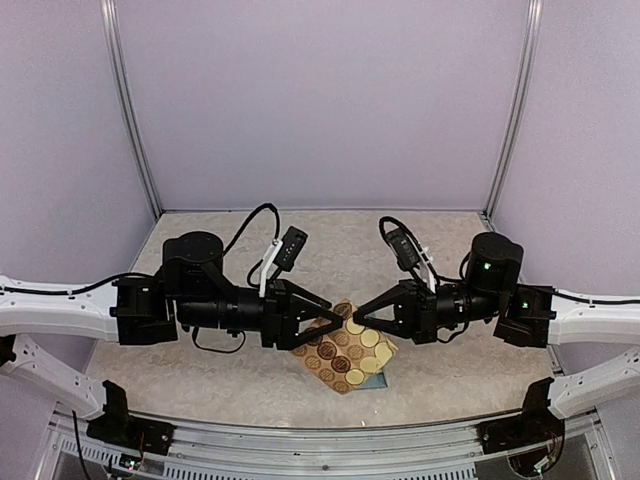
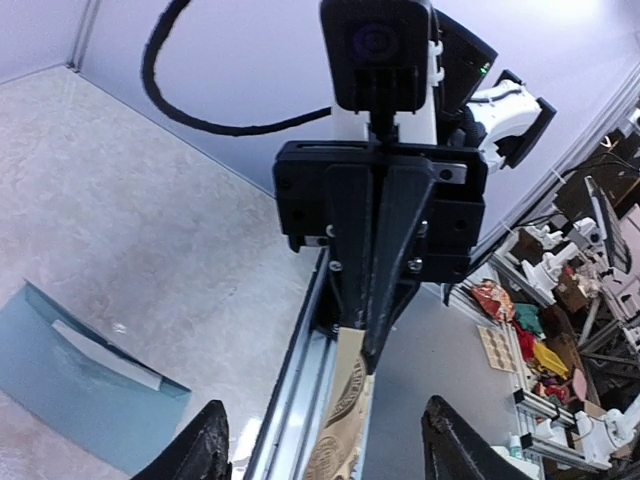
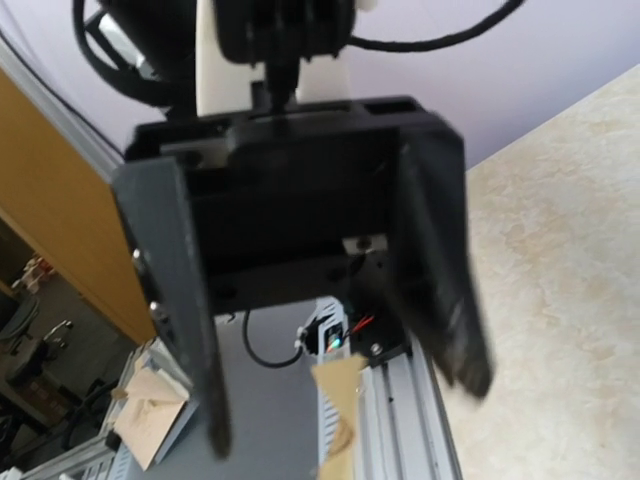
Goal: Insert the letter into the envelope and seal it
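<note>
The teal envelope [image 2: 70, 400] lies flat on the table, and only a corner [image 1: 380, 386] of it shows under the tan sheet of round stickers [image 1: 345, 352]. A white strip [image 2: 105, 350] sits at its opening; I cannot tell whether this is the letter. My right gripper [image 2: 365, 352] is shut on the upper edge of the sticker sheet [image 2: 345, 420] and holds it above the table. My left gripper [image 2: 330, 445] faces it with its fingers wide apart on either side of the sheet, touching nothing. In the top view the two grippers meet tip to tip, left [image 1: 334, 310] and right [image 1: 354, 314].
An aluminium rail [image 2: 300, 400] runs along the table's near edge. Purple walls close in the back and both sides. Beyond the rail, off the table, stand shelves with clutter [image 2: 560, 330].
</note>
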You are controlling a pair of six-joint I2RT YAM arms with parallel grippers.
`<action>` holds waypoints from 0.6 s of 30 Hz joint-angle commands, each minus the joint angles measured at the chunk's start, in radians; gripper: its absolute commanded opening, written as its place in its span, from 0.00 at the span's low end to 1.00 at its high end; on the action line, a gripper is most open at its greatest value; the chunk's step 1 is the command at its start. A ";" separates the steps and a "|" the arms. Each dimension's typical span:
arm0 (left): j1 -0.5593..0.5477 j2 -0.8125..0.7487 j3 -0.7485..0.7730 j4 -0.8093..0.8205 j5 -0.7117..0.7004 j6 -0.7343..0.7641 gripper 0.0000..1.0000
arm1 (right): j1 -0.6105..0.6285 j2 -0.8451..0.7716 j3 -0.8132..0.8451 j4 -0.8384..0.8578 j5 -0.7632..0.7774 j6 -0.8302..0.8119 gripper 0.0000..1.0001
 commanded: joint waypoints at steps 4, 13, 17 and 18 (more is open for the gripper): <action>-0.043 -0.130 0.072 -0.193 -0.463 0.115 0.71 | -0.001 -0.030 0.015 -0.120 0.135 -0.008 0.00; -0.108 -0.066 0.121 -0.145 -0.429 0.115 0.40 | -0.003 0.032 0.064 -0.195 0.223 -0.002 0.00; -0.106 0.008 0.148 -0.148 -0.346 0.092 0.40 | -0.002 0.044 0.064 -0.168 0.200 0.003 0.00; -0.106 0.027 0.156 -0.152 -0.330 0.088 0.40 | -0.002 0.046 0.064 -0.161 0.189 0.005 0.00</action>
